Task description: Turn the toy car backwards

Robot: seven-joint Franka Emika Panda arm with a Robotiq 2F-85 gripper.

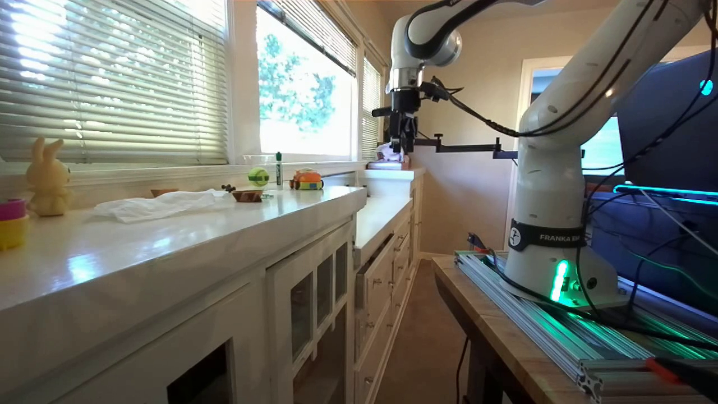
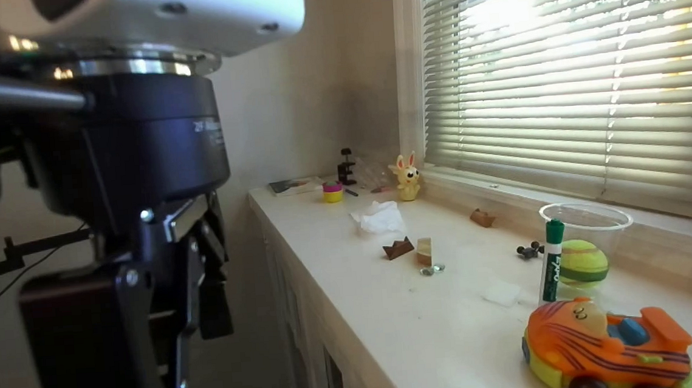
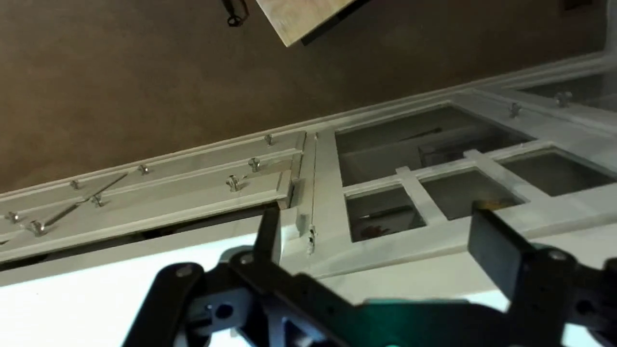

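Nearest in the wrist view, the fingers (image 3: 499, 253) stand spread, with a wide gap between them. The toy car (image 2: 609, 349) rests on the counter (image 2: 453, 338), lower than the fingers and well apart from them. The green-capped marker (image 2: 552, 265) stands upright near the car. The yellow rabbit figure (image 2: 407, 180) is farther from the fingers than the car is.

The tool (image 3: 378, 230) points down, its fingers (image 3: 497, 255) spread apart.
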